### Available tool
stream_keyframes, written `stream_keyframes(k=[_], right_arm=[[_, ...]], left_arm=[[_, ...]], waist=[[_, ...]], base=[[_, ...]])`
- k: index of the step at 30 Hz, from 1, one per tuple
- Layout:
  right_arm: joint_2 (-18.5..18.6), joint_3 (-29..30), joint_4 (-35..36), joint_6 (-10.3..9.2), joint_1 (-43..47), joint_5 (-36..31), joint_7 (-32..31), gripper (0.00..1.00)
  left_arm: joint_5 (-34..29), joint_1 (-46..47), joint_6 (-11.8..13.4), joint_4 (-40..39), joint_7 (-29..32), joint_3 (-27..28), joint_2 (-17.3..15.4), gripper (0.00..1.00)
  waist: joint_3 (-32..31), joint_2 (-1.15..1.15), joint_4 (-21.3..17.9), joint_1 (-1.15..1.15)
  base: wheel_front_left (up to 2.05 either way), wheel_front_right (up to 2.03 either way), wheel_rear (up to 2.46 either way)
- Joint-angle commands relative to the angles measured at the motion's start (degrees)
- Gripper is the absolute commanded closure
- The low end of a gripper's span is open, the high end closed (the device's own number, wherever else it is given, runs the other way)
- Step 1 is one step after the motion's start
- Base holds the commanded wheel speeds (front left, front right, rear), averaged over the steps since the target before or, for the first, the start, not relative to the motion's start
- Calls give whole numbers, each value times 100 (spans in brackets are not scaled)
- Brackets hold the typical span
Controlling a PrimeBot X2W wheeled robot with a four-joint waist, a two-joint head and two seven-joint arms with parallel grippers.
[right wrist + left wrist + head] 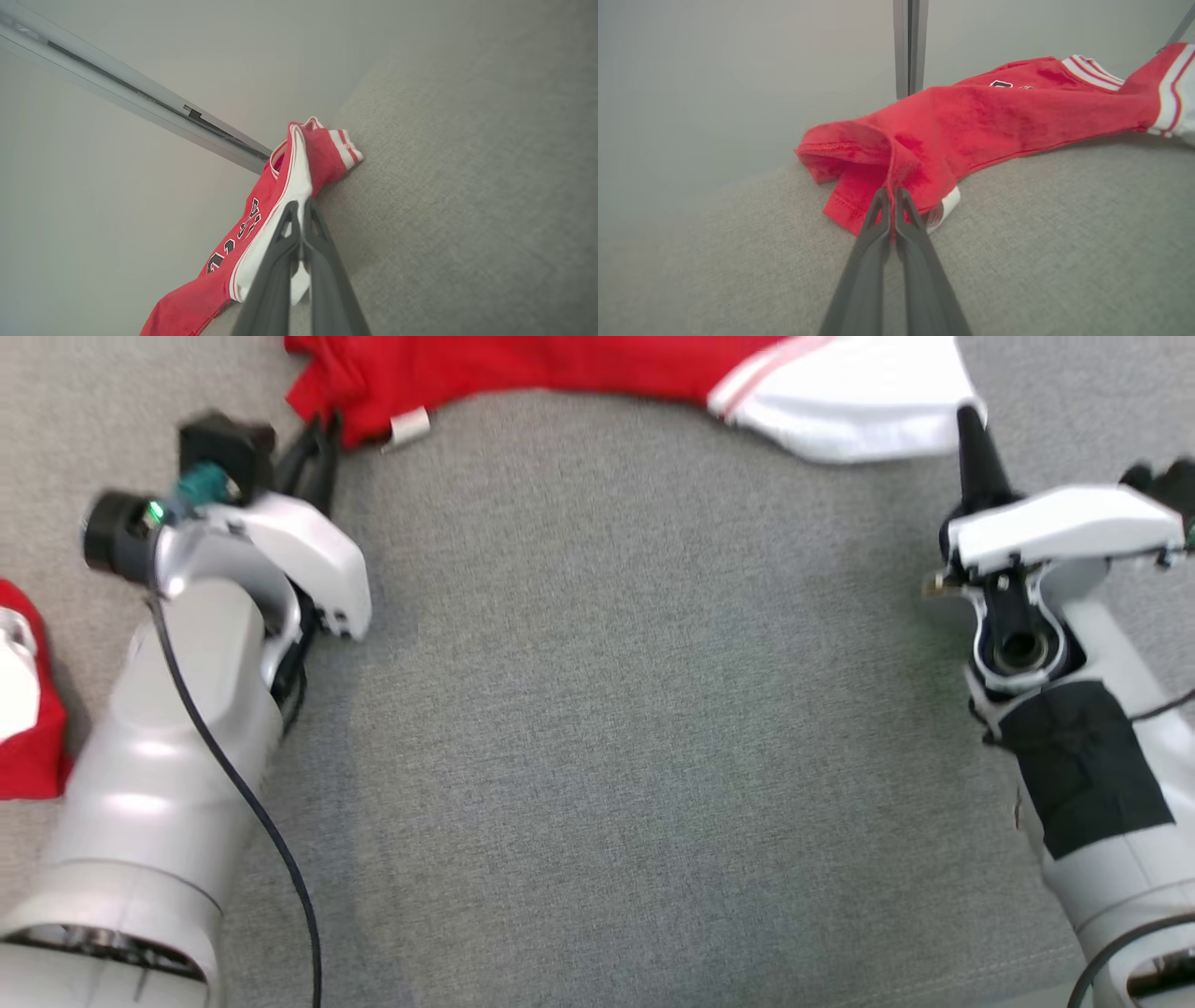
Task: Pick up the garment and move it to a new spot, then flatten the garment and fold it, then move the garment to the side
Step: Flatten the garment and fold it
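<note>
The garment (560, 364) is a red jersey with white, red-striped trim, stretched along the far edge of the grey surface. In the head view my left gripper (320, 431) meets its red left corner, beside a small white tag (409, 427). The left wrist view shows that gripper (893, 192) shut on a fold of the red hem (994, 116). My right gripper (971, 422) sits at the white right end. The right wrist view shows it (301, 205) shut on the white panel of the garment (327, 149), whose black lettering faces up.
The grey fabric surface (607, 709) spreads wide between both arms. Another red and white cloth (23, 709) lies at the left edge. A pale wall with a metal post (909, 46) and a rail (140, 98) stands right behind the garment.
</note>
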State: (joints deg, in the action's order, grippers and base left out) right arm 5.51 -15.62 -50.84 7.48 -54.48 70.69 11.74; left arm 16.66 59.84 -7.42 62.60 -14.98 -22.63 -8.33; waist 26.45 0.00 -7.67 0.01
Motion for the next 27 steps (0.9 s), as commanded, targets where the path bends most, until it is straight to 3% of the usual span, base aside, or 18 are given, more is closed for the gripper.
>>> stream_keyframes(k=[1, 17, 27], right_arm=[[50, -60, -105, 2, 176, 119, -67, 100], [32, -177, -680, 2, 1264, 777, -579, 100], [149, -236, -552, 2, 2032, 987, -741, 100]], left_arm=[[-33, -191, -10, 70, -14, -29, 24, 100], [-194, -1389, 87, 389, -14, -318, 145, 100], [354, -2333, 40, 212, -13, 72, 270, 100]], waist=[[-240, 0, 37, -1], [-1367, 0, -32, -1], [-2073, 0, -110, -1]], base=[[0, 0, 0], [0, 0, 0], [0, 0, 0]])
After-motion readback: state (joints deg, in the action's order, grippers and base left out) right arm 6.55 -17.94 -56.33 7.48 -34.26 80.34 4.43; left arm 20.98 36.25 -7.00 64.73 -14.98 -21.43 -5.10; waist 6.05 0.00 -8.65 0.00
